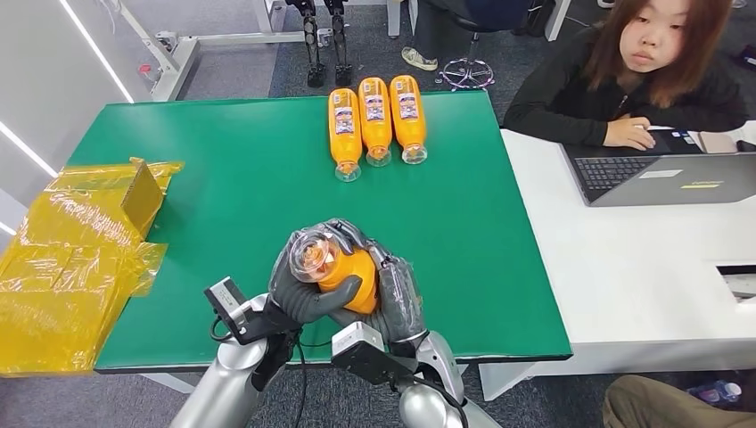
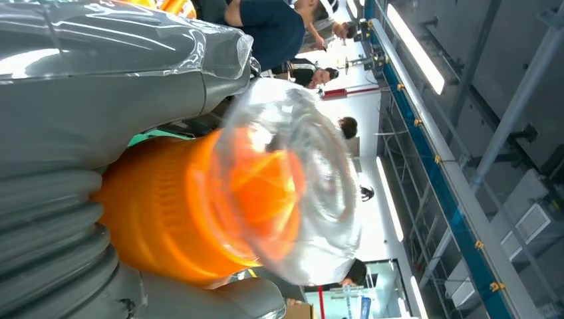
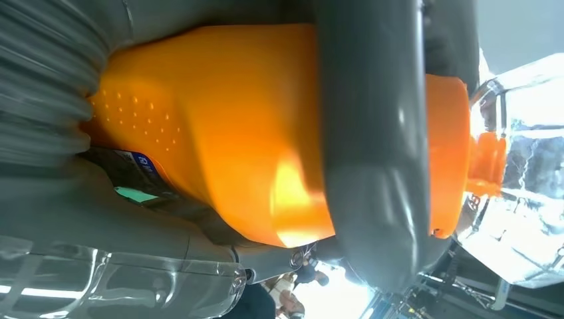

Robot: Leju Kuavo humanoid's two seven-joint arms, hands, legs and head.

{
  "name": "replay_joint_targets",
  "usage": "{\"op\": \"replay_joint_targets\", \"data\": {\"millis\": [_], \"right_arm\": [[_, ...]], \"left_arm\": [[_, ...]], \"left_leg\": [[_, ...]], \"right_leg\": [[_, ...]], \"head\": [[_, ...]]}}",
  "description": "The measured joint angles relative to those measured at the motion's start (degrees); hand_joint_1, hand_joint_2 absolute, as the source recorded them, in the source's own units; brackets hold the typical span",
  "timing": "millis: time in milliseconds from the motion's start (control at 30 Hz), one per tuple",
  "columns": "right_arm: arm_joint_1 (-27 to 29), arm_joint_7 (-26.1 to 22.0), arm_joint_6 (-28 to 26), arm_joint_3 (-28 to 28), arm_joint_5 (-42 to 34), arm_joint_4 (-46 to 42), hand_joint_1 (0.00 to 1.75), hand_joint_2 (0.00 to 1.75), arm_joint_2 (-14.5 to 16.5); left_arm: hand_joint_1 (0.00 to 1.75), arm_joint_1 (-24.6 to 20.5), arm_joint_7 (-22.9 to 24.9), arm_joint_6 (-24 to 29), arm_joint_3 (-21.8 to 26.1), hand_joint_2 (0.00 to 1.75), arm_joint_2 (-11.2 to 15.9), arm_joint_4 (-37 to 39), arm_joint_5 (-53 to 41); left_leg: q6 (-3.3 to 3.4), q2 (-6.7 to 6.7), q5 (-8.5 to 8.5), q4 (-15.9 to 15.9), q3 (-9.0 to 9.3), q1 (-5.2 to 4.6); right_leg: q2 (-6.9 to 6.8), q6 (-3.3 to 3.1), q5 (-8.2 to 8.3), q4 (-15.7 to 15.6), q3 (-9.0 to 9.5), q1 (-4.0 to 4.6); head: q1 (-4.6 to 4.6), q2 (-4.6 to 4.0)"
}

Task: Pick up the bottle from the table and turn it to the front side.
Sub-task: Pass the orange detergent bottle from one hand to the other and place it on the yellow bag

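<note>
We see two silver, tube-shaped forearms, each carrying a small silver-and-black camera box at the wrist, with a thin black cable looping down beside the left one. Our left hand [image 1: 308, 290] and right hand [image 1: 397, 294] are both dark grey, with thick, smooth, glossy fingers; up close, the left hand [image 2: 80, 86] shows a grey ribbed cover and a clear plastic film wrinkled over its back. The right hand [image 3: 372, 133] shows the same ribbed grey cover and a broad, shiny grey finger.
</note>
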Motion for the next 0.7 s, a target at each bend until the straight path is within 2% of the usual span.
{"op": "replay_joint_targets", "data": {"millis": [333,367,400,467,500,533,700], "right_arm": [[3.04,2.14,0.19,-1.62,4.05,-3.15,1.75,1.75,-0.02],[3.17,2.17,0.22,-1.86,4.14,-3.34,1.69,1.75,-0.02],[3.24,2.19,0.26,-2.08,4.16,-3.49,1.47,1.75,-0.02],[3.25,2.2,0.41,-2.45,4.18,-3.66,0.6,1.75,-0.02],[3.23,2.21,0.51,-2.6,4.17,-3.7,0.21,1.75,-0.01],[3.22,2.2,0.69,-2.73,4.08,-3.76,0.0,1.75,0.03],[3.22,1.52,2.01,-3.36,2.15,-3.89,0.0,1.75,0.37]], "left_arm": [[1.75,-0.87,0.53,-1.81,-0.01,1.75,-1.05,0.91,0.49],[1.75,-1.04,0.53,-1.89,-0.02,1.75,-1.23,1.15,0.5],[1.75,-1.25,0.53,-1.96,-0.02,1.75,-1.39,1.42,0.51],[1.75,-1.69,0.53,-2.11,-0.02,1.75,-1.62,1.89,0.56],[1.75,-1.92,0.53,-2.15,-0.02,1.75,-1.7,2.13,0.61],[1.75,-2.14,0.53,-2.17,-0.02,1.75,-1.78,2.38,0.65],[1.75,-3.0,0.3,-2.01,-0.02,1.75,-1.91,3.49,0.69]], "left_leg": [[0.0,0.01,0.0,0.0,0.0,0.0],[0.0,0.01,0.0,0.0,0.0,0.0],[0.0,0.01,0.0,0.0,0.0,0.0],[0.0,0.01,0.0,0.0,0.0,0.0],[0.0,0.01,0.0,0.0,0.0,0.0],[0.0,0.01,0.0,0.0,0.0,0.0],[-0.01,0.0,0.01,0.0,0.0,0.0]], "right_leg": [[0.01,0.0,0.0,0.0,-0.02,0.0],[0.01,0.0,0.0,0.0,-0.02,0.0],[0.01,0.0,0.0,0.0,-0.02,0.0],[0.01,0.0,0.0,0.0,-0.01,0.0],[0.01,0.0,0.0,0.0,-0.01,0.0],[0.01,0.0,0.0,0.0,-0.01,0.0],[0.01,-0.01,0.01,0.0,-0.01,0.0]], "head": [[0.0,0.0],[-0.01,0.0],[0.0,0.0],[-0.01,0.0],[-0.01,0.0],[-0.01,0.0],[-0.01,0.0]]}}
